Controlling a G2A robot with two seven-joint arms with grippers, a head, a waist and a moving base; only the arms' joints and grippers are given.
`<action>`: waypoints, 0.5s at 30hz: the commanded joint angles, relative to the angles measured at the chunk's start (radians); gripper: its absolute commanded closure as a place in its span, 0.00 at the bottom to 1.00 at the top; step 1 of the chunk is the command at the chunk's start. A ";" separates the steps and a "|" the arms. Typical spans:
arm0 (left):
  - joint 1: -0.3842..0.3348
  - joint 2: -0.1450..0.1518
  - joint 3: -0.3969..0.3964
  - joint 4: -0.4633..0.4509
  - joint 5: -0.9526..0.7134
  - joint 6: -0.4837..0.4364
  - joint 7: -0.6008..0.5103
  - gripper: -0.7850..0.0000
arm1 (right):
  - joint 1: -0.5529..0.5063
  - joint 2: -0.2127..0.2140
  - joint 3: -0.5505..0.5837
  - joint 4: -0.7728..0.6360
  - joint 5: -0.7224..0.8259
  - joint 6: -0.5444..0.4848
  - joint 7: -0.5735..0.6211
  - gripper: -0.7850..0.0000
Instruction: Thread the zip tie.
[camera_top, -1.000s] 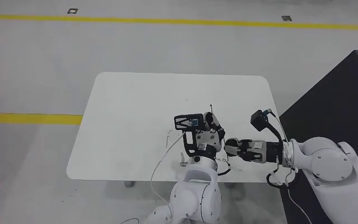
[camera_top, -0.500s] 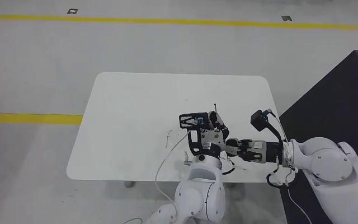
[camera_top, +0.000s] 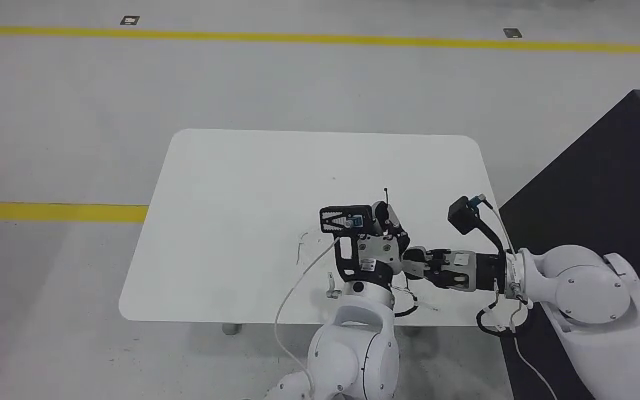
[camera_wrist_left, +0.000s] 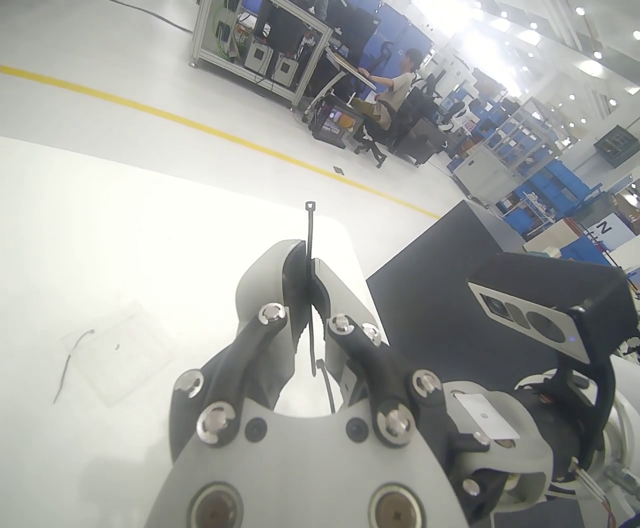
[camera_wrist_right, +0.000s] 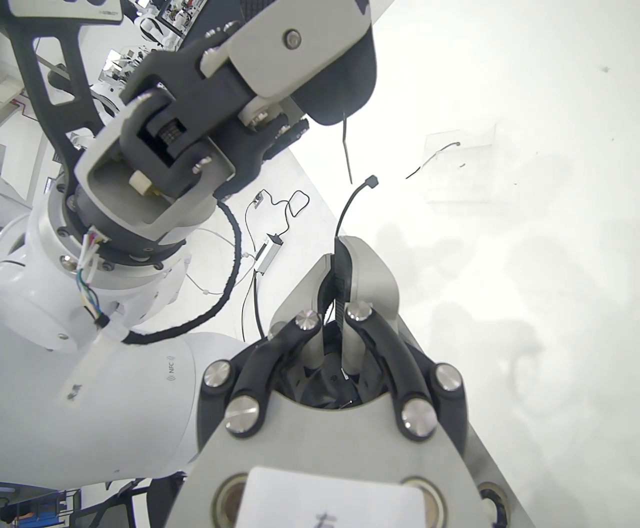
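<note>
My left gripper (camera_wrist_left: 306, 255) is shut on a black zip tie (camera_wrist_left: 310, 235). Its square head points away from the wrist and its tail (camera_wrist_right: 346, 150) hangs out the other side. My right gripper (camera_wrist_right: 342, 245) is shut on a second black zip tie (camera_wrist_right: 350, 205), whose curved end carries a small head (camera_wrist_right: 371, 181). The hanging tail tip sits just beside that head, a small gap apart. In the top view both grippers, left (camera_top: 388, 225) and right (camera_top: 408, 257), meet above the near right part of the white table (camera_top: 250, 200).
A clear plastic sheet (camera_wrist_right: 460, 170) with a thin dark strand on it lies flat on the table beyond the grippers, also visible as (camera_wrist_left: 120, 350). A black panel (camera_top: 590, 180) stands off the table's right side. Cables lie on the floor below the table's near edge.
The left arm with its zip tie has shifted slightly right, toward the right gripper, and then held. The right arm has stayed put.
</note>
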 joint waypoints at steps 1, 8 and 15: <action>0.000 0.000 -0.002 0.001 0.000 -0.004 -0.003 1.00 | 0.000 0.000 0.000 0.000 0.000 0.000 0.000 1.00; 0.014 0.001 -0.011 0.003 -0.010 -0.016 0.014 1.00 | 0.000 0.000 0.000 0.000 0.000 0.000 0.000 1.00; 0.014 -0.001 -0.010 0.010 -0.056 0.021 0.072 1.00 | -0.002 0.000 -0.023 -0.009 -0.041 0.009 -0.039 1.00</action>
